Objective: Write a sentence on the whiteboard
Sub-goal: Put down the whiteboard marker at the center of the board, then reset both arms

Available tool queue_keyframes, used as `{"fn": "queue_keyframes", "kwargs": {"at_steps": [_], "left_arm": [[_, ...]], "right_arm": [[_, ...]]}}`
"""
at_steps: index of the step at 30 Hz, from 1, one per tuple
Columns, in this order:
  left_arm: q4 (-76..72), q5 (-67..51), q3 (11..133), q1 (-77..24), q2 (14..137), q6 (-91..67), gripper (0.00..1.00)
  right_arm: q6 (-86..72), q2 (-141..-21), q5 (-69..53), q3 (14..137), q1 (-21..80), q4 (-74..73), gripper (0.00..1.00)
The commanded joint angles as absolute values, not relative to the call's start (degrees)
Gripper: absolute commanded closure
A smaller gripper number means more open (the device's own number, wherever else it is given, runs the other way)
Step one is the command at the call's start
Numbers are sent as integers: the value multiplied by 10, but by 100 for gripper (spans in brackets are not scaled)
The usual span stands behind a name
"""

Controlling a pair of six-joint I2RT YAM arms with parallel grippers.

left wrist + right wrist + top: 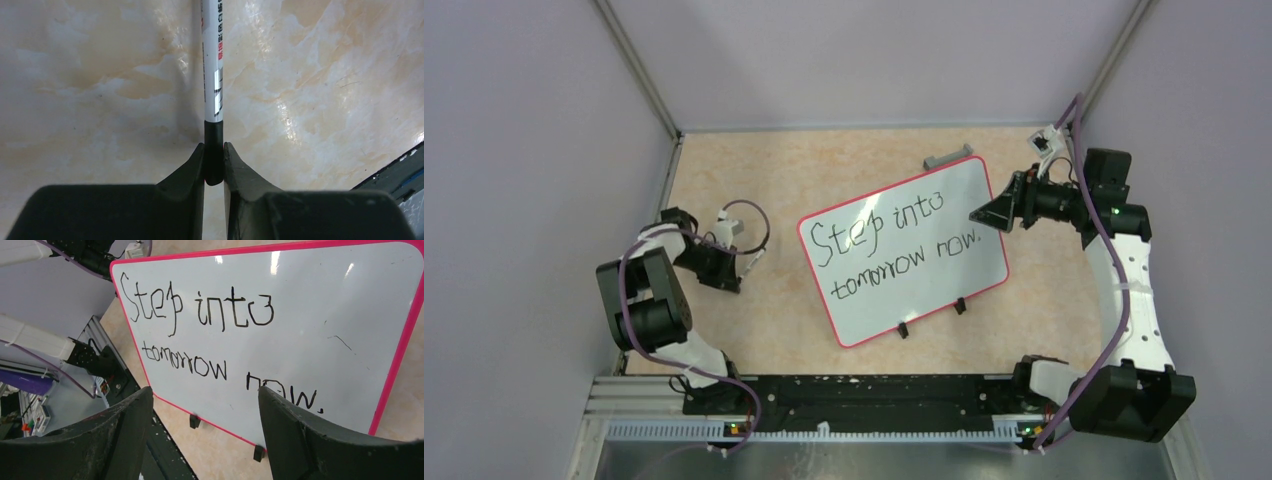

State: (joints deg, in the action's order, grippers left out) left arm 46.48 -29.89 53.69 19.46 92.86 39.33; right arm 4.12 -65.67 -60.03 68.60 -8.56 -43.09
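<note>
The whiteboard point(944, 215) lies tilted on the tan table with a pink-red rim and two black clips point(903, 329) on its near edge. The sentence point(889, 245) reads "Step into tomorrow now." in two black lines. It also shows in the right wrist view point(200, 315). My left gripper point(736, 268) is to the left of the board and shut on the black end of a white marker point(212, 75), which points away over the table. My right gripper point(984, 215) hovers at the board's right edge, jaws wide open and empty point(205, 390).
A small grey block point(949, 157) lies beyond the board's far edge. A black rail point(864, 395) runs along the near table edge. Lilac walls close in the left, the right and the back.
</note>
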Motion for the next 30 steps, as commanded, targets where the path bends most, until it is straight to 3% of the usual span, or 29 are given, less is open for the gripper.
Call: {"fn": "queue_keyframes", "kwargs": {"at_steps": [1,16,21,24,30], "left_arm": [[453,-270,520,199,936,404,77],[497,-311,542,198,895,404,45],[560,-363,616,197,861,390,21],[594,-392,680,196,854,379,2],[606,-418,813,196,854,332,1]], "right_arm": [[56,-644,-604,686,-91,-430,26],[92,-637,-565,703,-91,-470,26],[109,-648,-545,739,-92,-494,25],[118,-659,-532,769,-95,-507,24],[140,-688,-530,835,-134,-535,23]]}}
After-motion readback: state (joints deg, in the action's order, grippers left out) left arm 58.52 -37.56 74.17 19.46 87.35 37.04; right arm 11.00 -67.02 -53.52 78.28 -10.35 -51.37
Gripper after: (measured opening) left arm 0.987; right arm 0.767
